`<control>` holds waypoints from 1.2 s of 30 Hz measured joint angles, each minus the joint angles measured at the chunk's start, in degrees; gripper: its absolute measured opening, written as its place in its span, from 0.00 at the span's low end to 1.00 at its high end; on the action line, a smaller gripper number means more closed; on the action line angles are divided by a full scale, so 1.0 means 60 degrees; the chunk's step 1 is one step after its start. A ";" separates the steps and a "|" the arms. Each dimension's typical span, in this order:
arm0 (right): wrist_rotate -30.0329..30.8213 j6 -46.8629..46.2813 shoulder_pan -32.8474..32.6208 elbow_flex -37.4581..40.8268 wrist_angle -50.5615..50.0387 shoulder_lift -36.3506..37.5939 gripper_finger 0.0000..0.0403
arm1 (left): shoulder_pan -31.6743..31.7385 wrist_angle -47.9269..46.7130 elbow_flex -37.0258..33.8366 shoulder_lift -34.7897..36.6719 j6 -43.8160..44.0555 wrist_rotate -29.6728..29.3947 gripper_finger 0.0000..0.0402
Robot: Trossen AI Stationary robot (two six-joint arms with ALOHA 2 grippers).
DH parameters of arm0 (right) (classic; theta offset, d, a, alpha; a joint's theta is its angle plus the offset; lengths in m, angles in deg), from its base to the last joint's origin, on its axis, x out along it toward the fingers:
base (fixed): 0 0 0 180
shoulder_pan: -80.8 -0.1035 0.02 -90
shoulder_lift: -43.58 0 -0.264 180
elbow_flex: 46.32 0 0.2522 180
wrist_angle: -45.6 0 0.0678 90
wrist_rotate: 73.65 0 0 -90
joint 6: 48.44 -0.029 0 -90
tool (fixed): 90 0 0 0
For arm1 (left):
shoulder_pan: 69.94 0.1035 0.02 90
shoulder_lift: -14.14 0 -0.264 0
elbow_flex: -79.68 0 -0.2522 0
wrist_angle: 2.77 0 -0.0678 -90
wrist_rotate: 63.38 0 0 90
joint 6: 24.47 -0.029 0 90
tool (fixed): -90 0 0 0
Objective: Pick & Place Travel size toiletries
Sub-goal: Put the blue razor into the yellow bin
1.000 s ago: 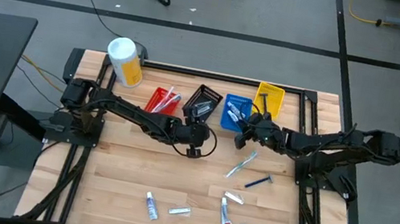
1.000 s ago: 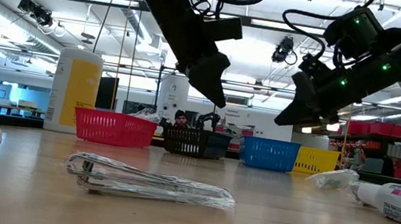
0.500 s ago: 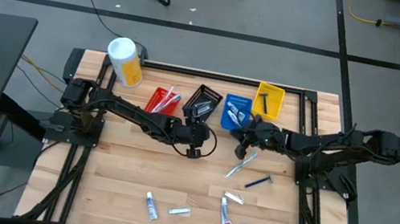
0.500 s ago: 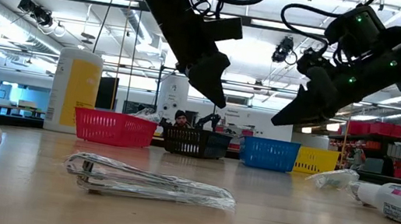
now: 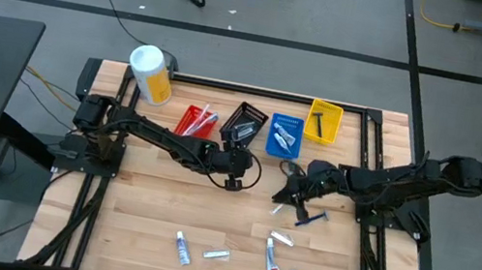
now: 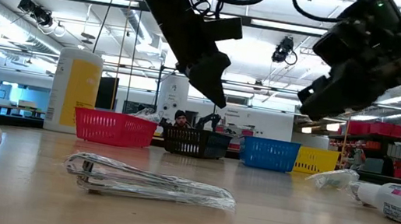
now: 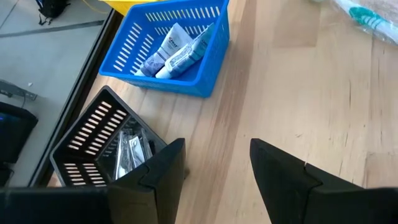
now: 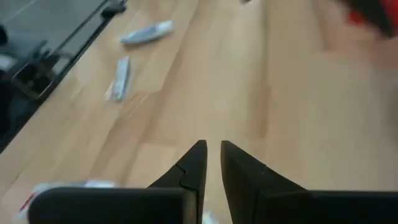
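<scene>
Status: bins [image 5: 284,134] partly stocked; approx. six toiletries [image 5: 277,255] left on tabletop [image 5: 141,207]. Right pincer [image 8: 212,163] near-closed, seemingly empty; left pincer [image 7: 214,163] open, empty.

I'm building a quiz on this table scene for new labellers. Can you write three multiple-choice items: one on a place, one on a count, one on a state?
1. Where does the yellow bin sit in the row of bins?
A. nearest the canister
B. at the end on the right arm's side
C. in the middle

2. How many small bins stand in the row?
A. two
B. four
C. six

3. How are the left gripper fingers?
A. spread apart, holding nothing
B. shut on a tube
C. shut on a razor

Key: 1 B, it ends the row beyond the blue bin. 2 B, red, black, blue, yellow. 3 A, bare table shows between them.
</scene>
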 joint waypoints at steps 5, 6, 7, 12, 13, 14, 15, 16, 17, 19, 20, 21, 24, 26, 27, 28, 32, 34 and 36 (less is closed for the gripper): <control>0.0857 0.0002 -0.0324 0.0000 -0.0603 -0.0027 0.14 | 0.0000 0.0004 0.0000 0.0000 0.0211 -0.0001 0.47; 0.0901 -0.0003 -0.0338 0.0000 -0.0669 -0.0027 0.14 | 0.0000 0.0004 0.0000 0.0000 0.0215 0.0014 0.47; 0.0892 -0.0029 -0.0363 0.0000 -0.0701 -0.0027 0.14 | 0.0000 0.0004 0.0000 0.0000 0.0249 0.0034 0.47; 0.0896 -0.0089 -0.0461 0.0000 -0.0708 -0.0027 0.14 | 0.0000 0.0004 0.0000 0.0000 0.0320 0.0084 0.47; 0.0930 -0.0071 -0.0461 0.0000 -0.0709 -0.0027 0.14 | 0.0000 0.0004 0.0000 0.0000 0.0320 0.0084 0.47; 0.0992 -0.0030 -0.0460 0.0000 -0.0716 -0.0027 0.14 | 0.0000 0.0004 0.0000 0.0000 0.0320 0.0087 0.47; 0.1020 0.0052 -0.0458 0.0000 -0.0724 -0.0027 0.14 | 0.0000 0.0007 0.0000 0.0000 0.0320 0.0091 0.47; 0.1031 0.0138 -0.0458 0.0000 -0.0743 -0.0027 0.14 | 0.0000 0.0024 0.0000 0.0000 0.0320 0.0087 0.47; 0.1036 0.0176 -0.0458 0.0000 -0.0752 -0.0027 0.14 | 0.0000 0.0049 0.0000 0.0000 0.0320 0.0090 0.47; 0.1020 0.0178 -0.0461 0.0000 -0.0752 -0.0027 0.14 | 0.0000 0.0210 0.0000 0.0000 0.0285 0.0093 0.47; 0.0975 0.0180 -0.0461 0.0000 -0.0755 -0.0027 0.14 | 0.0000 0.0307 0.0000 0.0000 0.0233 0.0098 0.47; 0.0980 0.0182 -0.0461 0.0000 -0.0755 -0.0027 0.14 | 0.0000 0.0344 0.0000 0.0000 0.0195 0.0100 0.47; 0.0989 0.0298 -0.0461 0.0000 -0.0752 -0.0027 0.14 | 0.0000 0.0452 0.0000 0.0000 0.0246 0.0126 0.47; 0.1263 0.0301 -0.0461 0.0000 -0.0745 -0.0027 0.14 | 0.0000 0.0603 0.0000 0.0000 0.0246 0.0197 0.47; 0.1322 0.0292 -0.0461 0.0000 -0.0744 -0.0027 0.14 | 0.0000 0.0639 0.0000 0.0000 0.0207 0.0241 0.47; 0.1422 0.0296 -0.0461 0.0000 -0.0744 -0.0027 0.14 | 0.0000 0.0738 0.0000 -0.0003 0.0141 0.0261 0.47; 0.1497 0.0310 -0.0461 0.0000 -0.0651 -0.0027 0.14 | 0.0000 0.0962 0.0000 -0.0004 0.0116 0.0268 0.47; 0.1545 0.0294 -0.0461 0.0000 -0.0516 -0.0027 0.14 | 0.0000 0.1035 0.0000 -0.0003 0.0121 0.0266 0.47; 0.1751 0.0105 -0.0461 0.0004 -0.0410 -0.0027 0.14 | 0.0000 0.1068 0.0000 -0.0003 0.0128 0.0263 0.47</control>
